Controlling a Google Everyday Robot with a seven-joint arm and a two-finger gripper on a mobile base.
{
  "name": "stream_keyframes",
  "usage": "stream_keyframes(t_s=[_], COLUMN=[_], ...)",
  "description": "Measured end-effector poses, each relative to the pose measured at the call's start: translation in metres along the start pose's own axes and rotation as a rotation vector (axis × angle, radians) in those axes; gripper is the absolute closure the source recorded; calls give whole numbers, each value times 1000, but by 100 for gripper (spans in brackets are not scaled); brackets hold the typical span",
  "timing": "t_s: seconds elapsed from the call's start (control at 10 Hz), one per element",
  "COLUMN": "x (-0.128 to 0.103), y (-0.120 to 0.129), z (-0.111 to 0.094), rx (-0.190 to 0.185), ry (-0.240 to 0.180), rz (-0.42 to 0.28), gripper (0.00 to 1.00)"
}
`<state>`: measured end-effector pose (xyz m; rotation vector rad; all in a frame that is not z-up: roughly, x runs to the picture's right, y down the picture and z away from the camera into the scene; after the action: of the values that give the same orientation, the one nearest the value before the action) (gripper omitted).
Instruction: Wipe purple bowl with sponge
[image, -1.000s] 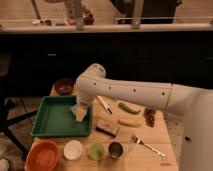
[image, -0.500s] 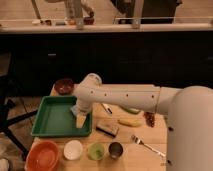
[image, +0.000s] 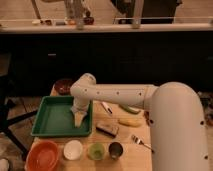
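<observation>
The purple bowl (image: 63, 86) is a small dark maroon bowl at the table's back left corner, just behind the green tray (image: 50, 117). My gripper (image: 80, 119) points down into the right part of the tray, well above its floor, about a hand's length in front of and to the right of the bowl. The pale grey-blue sponge shows in part, at the left of the gripper's fingers. The rest of it is hidden by the gripper.
Along the front edge stand an orange bowl (image: 43, 155), a white bowl (image: 73, 149), a green cup (image: 96, 150) and a dark cup (image: 116, 149). A brown-and-tan block (image: 108, 129), a banana (image: 129, 122) and a fork (image: 141, 143) lie right of the tray.
The arm has swung left and its elbow now sits nearer the purple bowl. The gripper has come down lower into the right side of the green tray.
</observation>
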<state>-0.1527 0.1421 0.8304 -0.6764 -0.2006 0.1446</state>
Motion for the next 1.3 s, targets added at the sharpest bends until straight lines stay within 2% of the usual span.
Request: stream_keyframes(t_s=[0.5,0.8,1.3], x=[16,20,12], y=[-18,-23,-17], z=[36,41,52], rx=[-11,-9,-33], ry=[52,73,107], rz=[57,91,153], gripper=[20,20,20])
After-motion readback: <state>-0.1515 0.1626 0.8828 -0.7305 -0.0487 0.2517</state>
